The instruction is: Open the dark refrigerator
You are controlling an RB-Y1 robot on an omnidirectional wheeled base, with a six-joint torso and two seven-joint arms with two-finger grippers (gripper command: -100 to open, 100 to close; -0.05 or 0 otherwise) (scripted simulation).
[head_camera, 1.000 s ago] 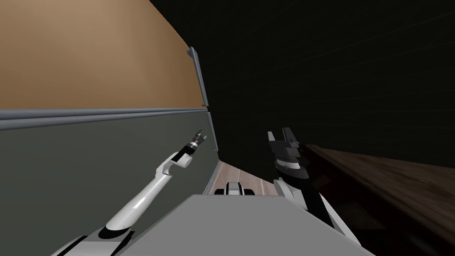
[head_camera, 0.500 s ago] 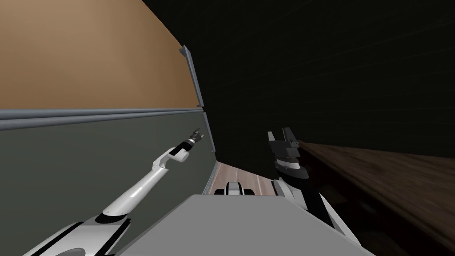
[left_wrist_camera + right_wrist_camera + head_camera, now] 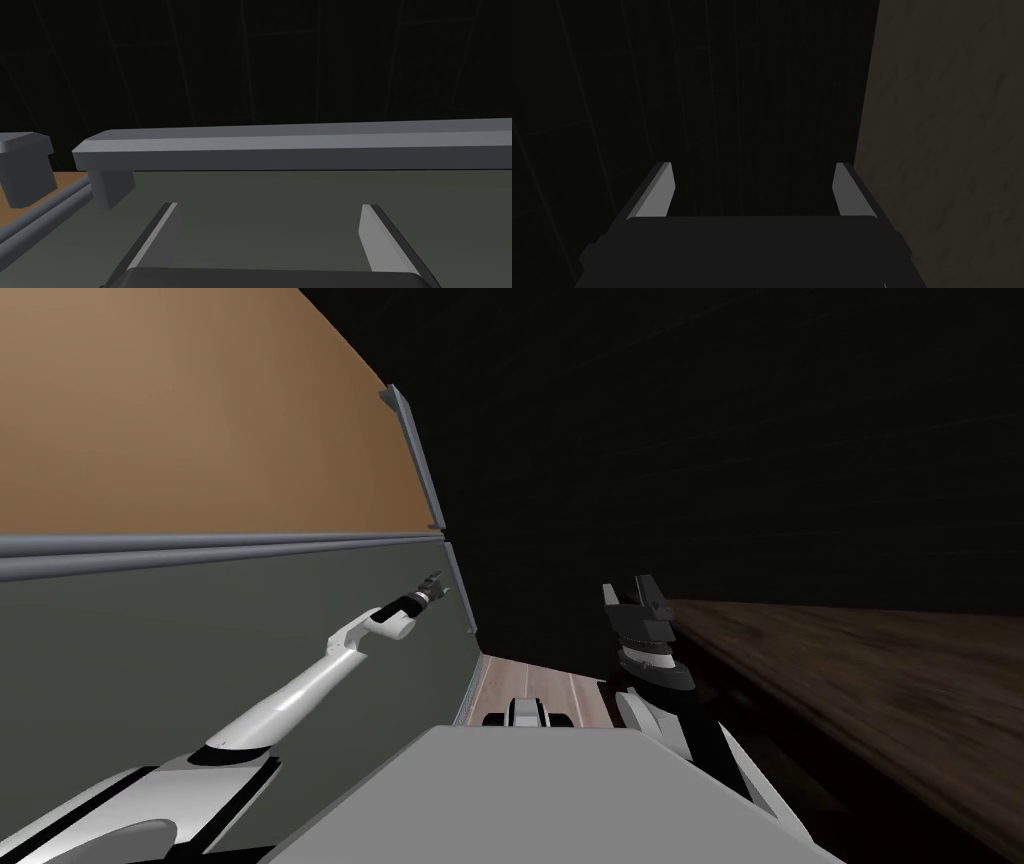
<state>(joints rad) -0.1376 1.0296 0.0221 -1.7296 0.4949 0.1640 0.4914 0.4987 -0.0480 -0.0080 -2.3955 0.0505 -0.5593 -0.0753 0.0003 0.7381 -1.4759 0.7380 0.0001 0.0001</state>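
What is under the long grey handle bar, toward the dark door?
A short grey post holds the handle bar off the dark door near its end. The bar hides the strip of door behind it. The open left hand is short of the bar.

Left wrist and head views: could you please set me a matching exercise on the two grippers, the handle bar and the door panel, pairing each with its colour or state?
Things:
1. left gripper
2. right gripper
3. handle bar
4. door panel

Descriptions:
A. dark grey-green, flat
B. open, beside the dark wooden top
C. grey, standing off the panel on a stub
D. open, with the bar ahead of its fingertips

Pairs: 1-D, 2-B, 3-C, 4-A.
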